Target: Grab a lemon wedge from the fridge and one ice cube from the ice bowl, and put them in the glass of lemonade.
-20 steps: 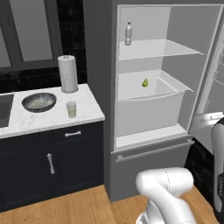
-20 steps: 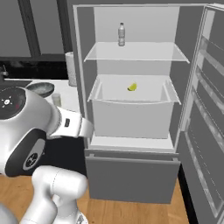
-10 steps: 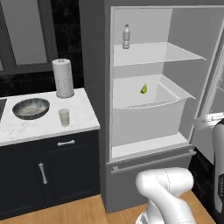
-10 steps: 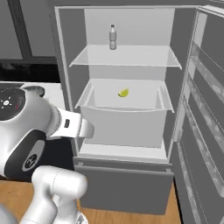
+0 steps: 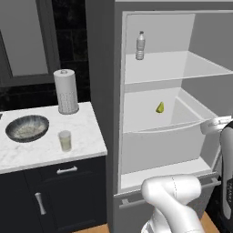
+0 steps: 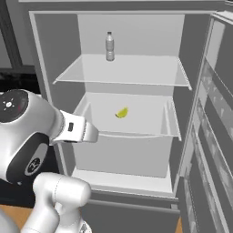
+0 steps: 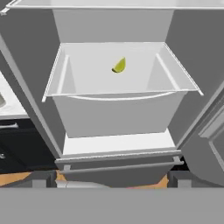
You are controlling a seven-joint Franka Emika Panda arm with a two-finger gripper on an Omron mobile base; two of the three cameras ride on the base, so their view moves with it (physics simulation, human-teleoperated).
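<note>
**Hand view closes on the open fridge as the base drives in**

Hand view shows the gripper (image 7: pixel 112 183) nearest, its two dark tips standing wide apart at the bottom edge and holding nothing. Just beyond them lies the fridge (image 7: pixel 35 83) with its door open, the white drawer (image 7: pixel 118 111) facing the hand.

Both base views have shifted as a whole over the last second: the fridge interior now looms larger and more central, so the camera has moved with the base, not the things. On the left, the tabletop (image 5: pixel 86 136) with the glass of lemonade (image 5: pixel 65 140), the ice bowl (image 5: pixel 27 128) and the paper-towel roll (image 5: pixel 66 91) has slid toward the edge of the left base view, each standing apart from the others.

Farther in, the lemon wedge (image 7: pixel 119 66) rests on the glass shelf over the drawer, about midway back. On the shelf above, at the far wall, stands a small bottle (image 6: pixel 109 46).

My judgement: the approach drive is nearly done, and the next move is a reach over the glass shelf covering the drawer to the wedge; no item has yet been collected.
</note>
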